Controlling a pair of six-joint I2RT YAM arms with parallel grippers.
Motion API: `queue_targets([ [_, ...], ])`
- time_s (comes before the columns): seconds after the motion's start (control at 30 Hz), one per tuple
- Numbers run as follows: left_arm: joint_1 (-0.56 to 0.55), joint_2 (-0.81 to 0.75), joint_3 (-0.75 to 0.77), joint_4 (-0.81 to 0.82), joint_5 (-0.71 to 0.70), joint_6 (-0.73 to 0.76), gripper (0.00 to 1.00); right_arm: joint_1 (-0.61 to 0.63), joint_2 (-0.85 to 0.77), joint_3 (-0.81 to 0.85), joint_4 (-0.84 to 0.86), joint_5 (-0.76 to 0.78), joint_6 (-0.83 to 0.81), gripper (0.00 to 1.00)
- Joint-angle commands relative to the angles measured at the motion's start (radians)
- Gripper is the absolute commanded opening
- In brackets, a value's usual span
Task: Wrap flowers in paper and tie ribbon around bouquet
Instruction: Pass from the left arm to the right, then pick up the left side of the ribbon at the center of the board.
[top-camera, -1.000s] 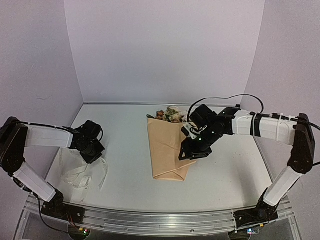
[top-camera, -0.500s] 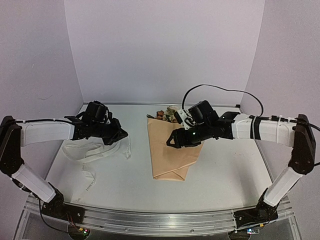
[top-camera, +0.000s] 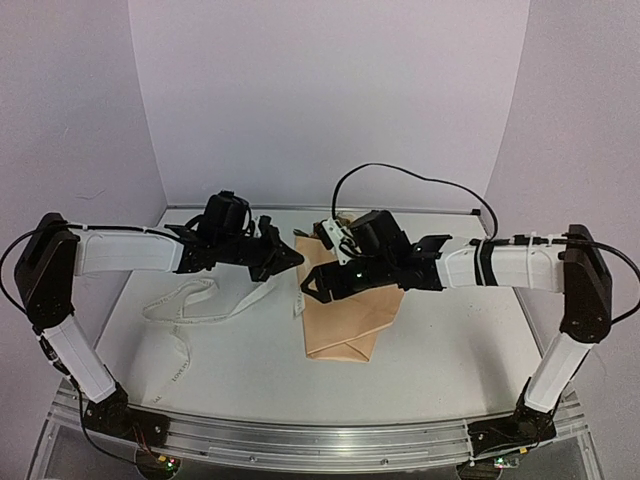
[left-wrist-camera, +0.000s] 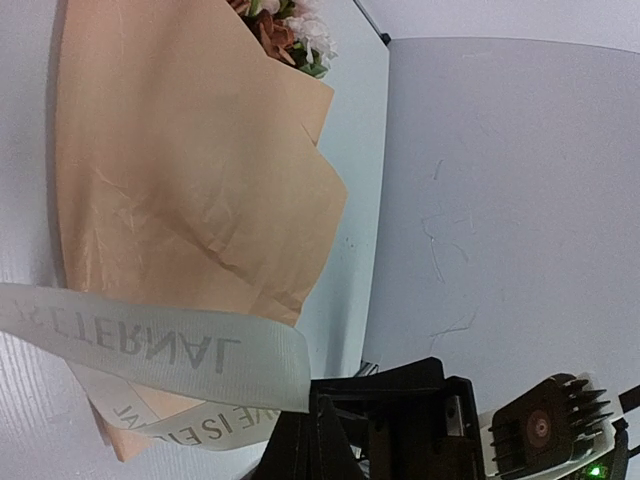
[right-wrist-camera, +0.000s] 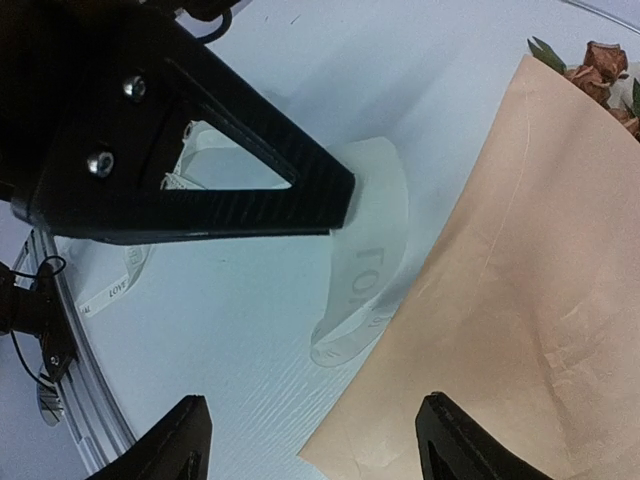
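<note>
White tabletop (top-camera: 230, 370), pale walls all round, nothing fancy. You had the bouquet (top-camera: 345, 320) lying flat mid-table. Its long axis ran near-to-far, with the folded narrow end toward the arm bases and the flowers (left-wrist-camera: 285, 25) poking out the far end.

Your left gripper (top-camera: 295, 262) was pressed together on the ribbon (top-camera: 200, 300), pinching it close to 1 end. It sat just beside the bouquet's left edge, up toward the flower half. The rest of the ribbon trailed back leftward in loose loops on the table, so it ran roughly crosswise to the bouquet.

Your right gripper (top-camera: 313, 288) was over that same left edge of the paper (right-wrist-camera: 520, 300), its 2 fingers spread wide with nothing between them, pointing left at the other gripper. From the right wrist camera, the short ribbon tail hung off the left fingertip right ahead of the open jaws and came down beside the paper edge.

My guess is the next move hinged on that tail, and the right gripper was the nearer free 1. It'd need to close on ribbon only, not the paper beside it. I couldn't tell whether the ribbon ran under the bouquet anywhere.
</note>
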Motion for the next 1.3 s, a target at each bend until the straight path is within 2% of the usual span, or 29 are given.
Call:
queue_targets([
  [0.0, -0.01, 0.012, 0.055, 0.051, 0.031, -0.026, 0.0, 0.006, 0.05, 0.066, 0.023, 0.091, -0.052, 0.72],
  [0.23, -0.022, 0.004, 0.052, 0.055, 0.043, -0.03, 0.0, 0.006, 0.127, 0.13, 0.01, 0.196, -0.056, 0.7],
  [0.33, -0.025, 0.0, 0.048, 0.059, 0.051, -0.026, 0.0, 0.006, 0.141, 0.151, 0.007, 0.224, -0.045, 0.63],
  [0.43, -0.026, -0.004, 0.035, 0.067, 0.058, -0.02, 0.0, 0.006, 0.135, 0.171, -0.027, 0.243, -0.041, 0.39],
  [0.53, -0.025, -0.011, 0.028, 0.077, 0.067, -0.011, 0.0, 0.006, 0.104, 0.176, -0.106, 0.287, -0.045, 0.08],
  [0.57, -0.027, -0.017, 0.025, 0.072, 0.061, -0.002, 0.02, 0.006, 0.082, 0.169, -0.143, 0.316, -0.055, 0.02],
  [0.6, -0.026, -0.025, 0.022, 0.066, 0.052, 0.005, 0.08, 0.006, 0.059, 0.156, -0.177, 0.352, -0.064, 0.0],
  [0.77, -0.025, -0.124, -0.03, 0.019, -0.048, 0.047, 0.56, 0.004, -0.087, 0.051, -0.333, 0.57, -0.148, 0.0],
  [0.83, -0.024, -0.165, -0.036, -0.055, -0.106, 0.085, 0.66, 0.003, -0.124, 0.044, -0.428, 0.642, -0.184, 0.0],
  [0.9, -0.022, -0.209, -0.047, -0.14, -0.166, 0.121, 0.71, 0.0, -0.169, 0.027, -0.488, 0.714, -0.219, 0.0],
  [1.03, -0.005, -0.318, -0.13, -0.28, -0.316, 0.116, 0.72, -0.044, -0.249, -0.004, -0.605, 0.812, -0.242, 0.0],
  [1.27, 0.097, -0.586, -0.394, -0.505, -0.556, -0.058, 0.68, -0.176, -0.411, -0.087, -0.71, 0.839, -0.207, 0.0],
])
